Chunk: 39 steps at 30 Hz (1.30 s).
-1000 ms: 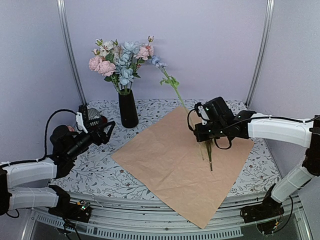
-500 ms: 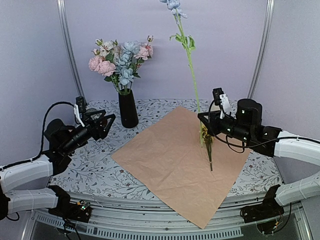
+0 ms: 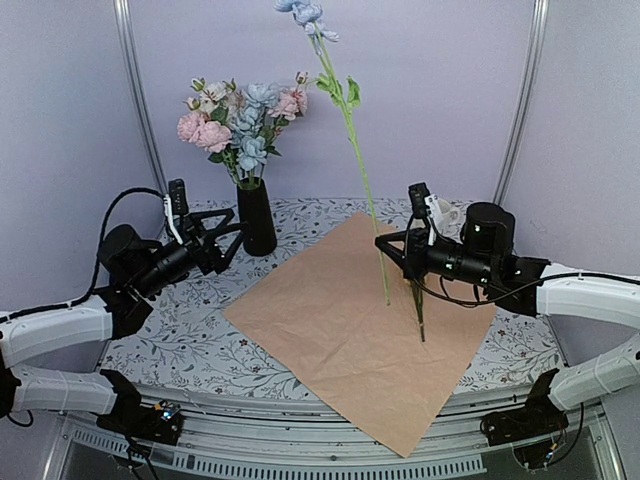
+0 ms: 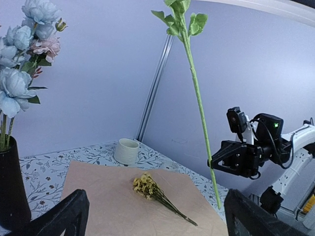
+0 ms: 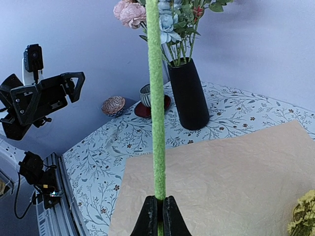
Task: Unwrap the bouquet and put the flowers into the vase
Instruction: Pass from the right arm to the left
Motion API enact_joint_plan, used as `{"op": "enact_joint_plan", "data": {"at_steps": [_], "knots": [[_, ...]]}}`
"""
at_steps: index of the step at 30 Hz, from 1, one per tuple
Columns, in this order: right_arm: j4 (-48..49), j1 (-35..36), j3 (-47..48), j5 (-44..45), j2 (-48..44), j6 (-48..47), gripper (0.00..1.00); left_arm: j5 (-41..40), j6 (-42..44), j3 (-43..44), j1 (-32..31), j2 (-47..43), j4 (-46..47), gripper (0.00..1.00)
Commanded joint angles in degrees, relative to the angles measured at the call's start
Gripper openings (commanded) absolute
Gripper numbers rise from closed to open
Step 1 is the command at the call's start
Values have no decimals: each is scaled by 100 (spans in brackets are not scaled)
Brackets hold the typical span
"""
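Right wrist view: the right gripper [image 5: 157,209] has its jaws pinched tight on the thick green stem of a blue flower [image 5: 156,98], gripping low on the stem, which rises straight up out of the frame. From the top external camera, that flower stands nearly upright above the wrapping paper [image 3: 340,340], leaning a little toward the left. Its pale blue bloom is at the very top of the picture and its lower end hangs just under the fingers, over the paper. The paper lies opened flat, tan side up, on the flower-patterned table [image 3: 180,330], with one corner hanging over the near edge. A yellow sprig [image 3: 418,305] lies on the paper just beside the right gripper, apart from the held stem. The vase [image 3: 256,218] stands upright at the back left, off the paper's far-left corner. It already holds pink, white and blue flowers [image 3: 235,115]. The left gripper [image 3: 238,230] hovers just beside the vase on its left, with jaws spread wide and nothing between them, and the fingers point past the vase, out over the paper. A cream mug [image 4: 127,150] sits at the far edge of the paper. The right wrist camera also shows a striped cup [image 5: 146,94] on a red saucer [image 5: 142,110] behind the vase, and a small patterned bowl [image 5: 114,105] near it.
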Motion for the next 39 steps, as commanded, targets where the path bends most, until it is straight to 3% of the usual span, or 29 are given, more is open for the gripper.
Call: {"op": "enact_joint_plan", "data": {"at_steps": [1, 22, 39], "knots": [[422, 224, 42, -250, 86, 38, 2, 62, -23, 199, -189, 100, 286, 98], [825, 800, 41, -116, 478, -182, 2, 83, -68, 295, -341, 82, 422, 98], [1277, 1057, 122, -256, 1122, -104, 2, 552, -941, 444, -354, 1036, 1789, 98]]}}
